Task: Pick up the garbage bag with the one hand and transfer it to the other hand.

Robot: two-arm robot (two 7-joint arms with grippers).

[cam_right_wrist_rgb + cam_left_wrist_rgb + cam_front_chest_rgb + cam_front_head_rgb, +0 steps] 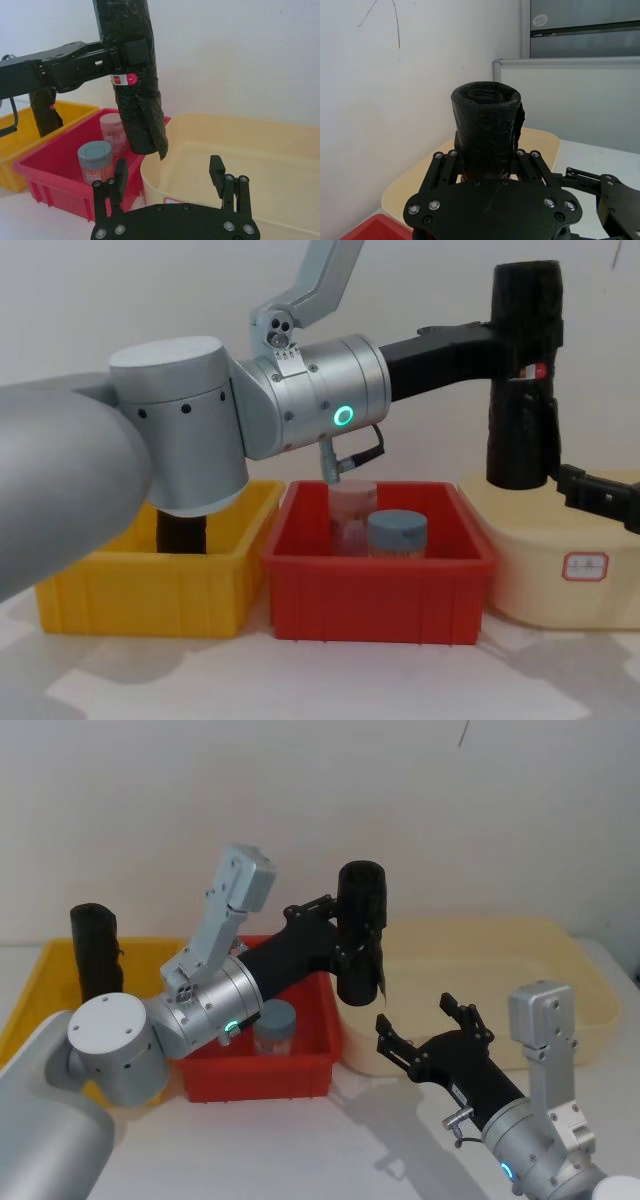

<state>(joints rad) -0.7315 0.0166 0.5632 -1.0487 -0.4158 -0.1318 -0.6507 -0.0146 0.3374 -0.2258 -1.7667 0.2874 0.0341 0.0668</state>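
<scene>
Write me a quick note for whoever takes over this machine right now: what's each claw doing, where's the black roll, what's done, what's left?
Left gripper: shut on the bag, holding it upright in the air, about where the red bin meets the cream tub.
Right gripper: open and empty, low beside the bag, not touching it.
Done: pickup.
To do: right gripper closes on the bag, then left lets go.
</scene>
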